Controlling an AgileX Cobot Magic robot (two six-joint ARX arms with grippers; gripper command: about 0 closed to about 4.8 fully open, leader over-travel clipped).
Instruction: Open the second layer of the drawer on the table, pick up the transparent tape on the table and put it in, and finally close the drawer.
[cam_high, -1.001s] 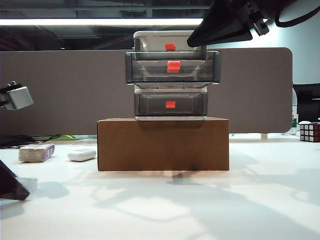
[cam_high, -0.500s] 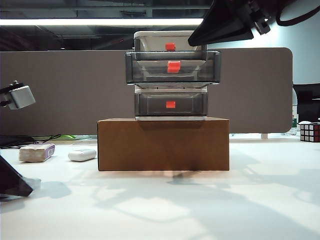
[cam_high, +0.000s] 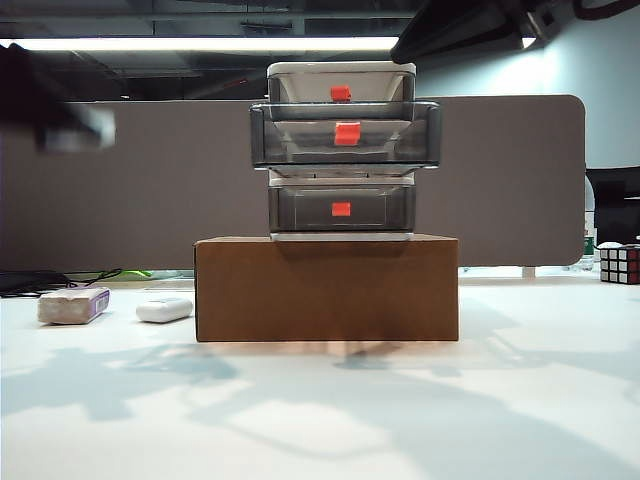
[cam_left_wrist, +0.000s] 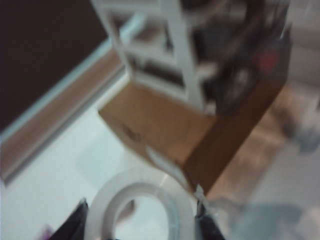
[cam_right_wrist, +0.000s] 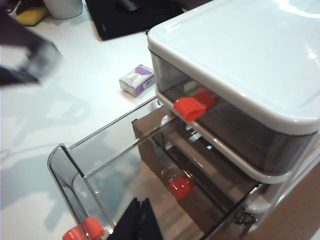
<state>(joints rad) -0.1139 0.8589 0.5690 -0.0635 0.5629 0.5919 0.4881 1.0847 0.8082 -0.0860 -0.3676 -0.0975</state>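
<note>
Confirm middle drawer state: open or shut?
Open. The second layer juts out past the other drawers and looks empty; the transparent tape sits in the left tool.

- The left gripper (cam_left_wrist: 140, 225) is seen at the lower edge of the left wrist view, its two dark fingers (cam_left_wrist: 75, 225) spread apart on either side of the tape (cam_left_wrist: 137, 205), one against each outer edge of the roll.
- The tape is held between these fingers, clear of the table.
- In the exterior view the left arm (cam_high: 50, 105) is shown as a dark, blurred shape, raised high at the left edge.
- The right gripper (cam_right_wrist: 139, 220) is seen at the lower edge of the right wrist view, with its dark fingers pressed together and nothing between them.
- The right arm (cam_high: 470, 25) is seen in the exterior view as a dark mass along the top edge, right of centre.
</note>
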